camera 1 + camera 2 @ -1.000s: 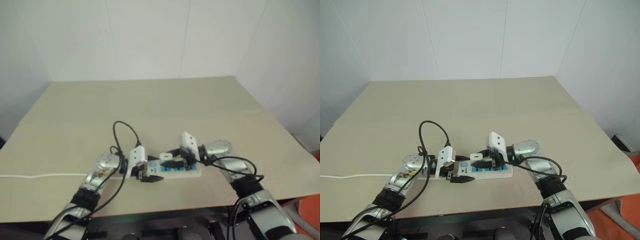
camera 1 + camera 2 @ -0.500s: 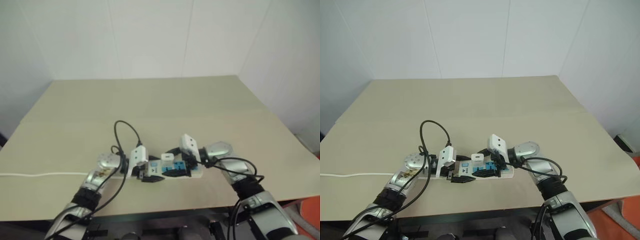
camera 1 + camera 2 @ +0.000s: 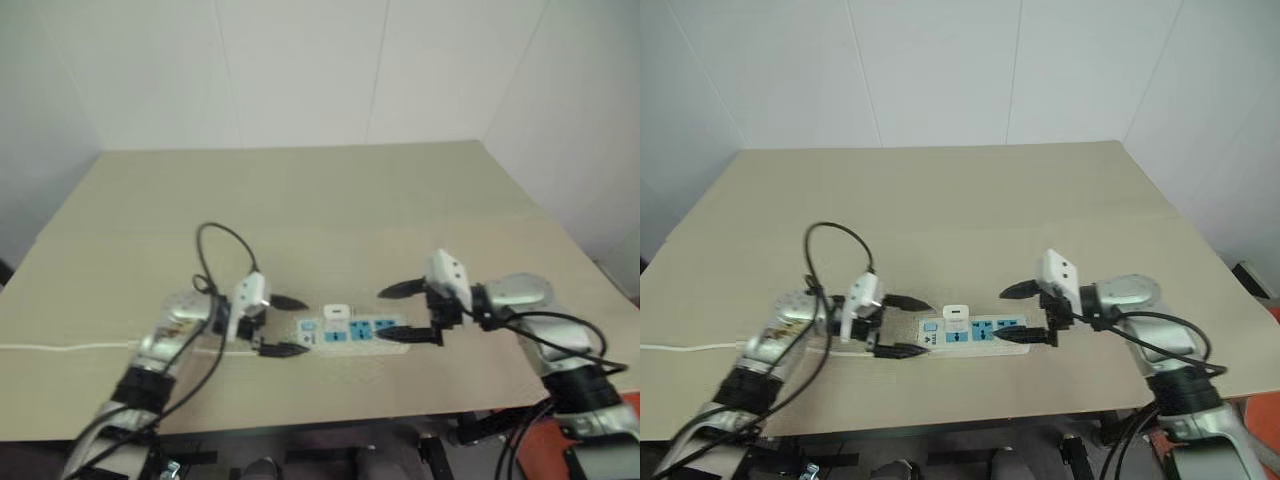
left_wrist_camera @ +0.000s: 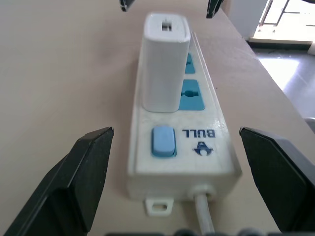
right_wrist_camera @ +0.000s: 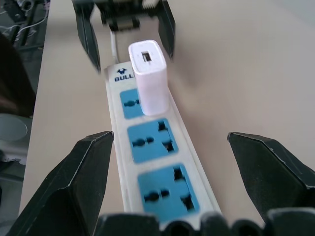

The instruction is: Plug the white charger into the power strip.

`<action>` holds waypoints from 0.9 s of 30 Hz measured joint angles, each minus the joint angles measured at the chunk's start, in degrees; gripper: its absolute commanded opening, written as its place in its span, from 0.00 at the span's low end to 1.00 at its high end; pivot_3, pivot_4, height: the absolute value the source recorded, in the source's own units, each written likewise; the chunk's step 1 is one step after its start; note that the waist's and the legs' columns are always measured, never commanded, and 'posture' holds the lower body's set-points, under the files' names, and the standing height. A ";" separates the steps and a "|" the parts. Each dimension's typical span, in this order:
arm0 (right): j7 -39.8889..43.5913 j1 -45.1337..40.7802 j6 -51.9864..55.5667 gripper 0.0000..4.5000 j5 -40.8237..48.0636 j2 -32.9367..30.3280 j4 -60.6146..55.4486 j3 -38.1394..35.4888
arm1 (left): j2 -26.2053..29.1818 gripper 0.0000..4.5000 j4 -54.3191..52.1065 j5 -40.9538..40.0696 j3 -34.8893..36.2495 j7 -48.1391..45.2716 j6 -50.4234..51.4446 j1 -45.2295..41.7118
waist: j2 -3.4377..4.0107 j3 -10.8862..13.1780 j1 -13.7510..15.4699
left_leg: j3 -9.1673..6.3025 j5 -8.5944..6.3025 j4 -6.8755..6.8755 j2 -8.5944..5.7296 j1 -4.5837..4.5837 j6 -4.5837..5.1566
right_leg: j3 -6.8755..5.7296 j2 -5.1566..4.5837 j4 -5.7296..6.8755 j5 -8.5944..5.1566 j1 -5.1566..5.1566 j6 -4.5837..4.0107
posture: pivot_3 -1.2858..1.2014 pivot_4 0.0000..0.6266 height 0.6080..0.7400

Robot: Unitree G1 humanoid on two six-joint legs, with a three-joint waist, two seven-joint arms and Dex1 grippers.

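The power strip [image 3: 992, 333] lies flat near the table's front edge, its switch end toward my left arm. The white charger [image 3: 957, 314] stands upright in the blue socket nearest the switch [image 4: 162, 141]; the other two sockets [image 5: 150, 143] are bare. My left gripper [image 3: 908, 325] is open at the strip's switch end, fingers spread to either side and touching nothing. My right gripper [image 3: 1026, 313] is open at the opposite end, also clear of the strip. In the right wrist view the charger [image 5: 147, 78] stands between me and the left gripper's fingers [image 5: 87, 39].
The strip's thin white cord [image 3: 690, 347] runs off toward the table's left edge. A black cable loop [image 3: 830, 250] arches over my left wrist. The tan table [image 3: 960, 200] stretches wide behind the strip; its front edge lies just below both arms.
Both grippers opened and drew back from the middle of the strip, left arm leftward, right arm rightward. The charger stays standing in its socket, no longer held.
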 measured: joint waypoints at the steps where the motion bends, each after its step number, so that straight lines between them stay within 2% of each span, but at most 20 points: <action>1: -0.08 0.83 0.09 0.99 0.49 -0.73 -0.64 -0.87 | 1.24 0.99 -1.18 -1.04 0.78 -0.72 0.94 0.32 | 0.00 0.01 -0.01 | 0.00 0.00 0.00 0.00 -0.01 0.00 | 0.00 -0.01 -0.02 0.00 0.00 0.00 | 0.52 0.24 1.00; 9: -2.72 11.32 0.29 0.99 2.85 -6.64 -4.49 -9.51 | 11.21 0.99 -5.39 -4.78 8.90 -1.67 5.61 5.60 | 0.01 0.14 0.15 | 0.03 0.00 0.00 0.00 -0.04 0.00 | -0.01 -0.04 -0.04 -0.01 -0.02 0.00 | 0.52 0.24 1.00; 16: -6.67 19.29 0.34 0.99 4.15 -7.68 -7.99 -16.24 | 12.20 0.99 -13.11 -8.49 12.64 1.12 10.49 12.03 | -0.01 0.16 0.28 | 0.05 0.00 0.01 0.00 -0.04 0.00 | -0.01 -0.05 -0.02 0.00 -0.02 0.00 | 0.52 0.24 1.00; 27: -8.90 21.74 0.33 0.99 4.15 -7.71 -10.02 -16.73 | 12.23 0.99 -15.27 -9.76 12.67 2.96 12.62 11.54 | -0.01 0.16 0.32 | 0.08 0.00 0.03 0.00 -0.03 0.00 | 0.00 -0.05 -0.03 0.01 0.00 0.01 | 0.52 0.24 1.00</action>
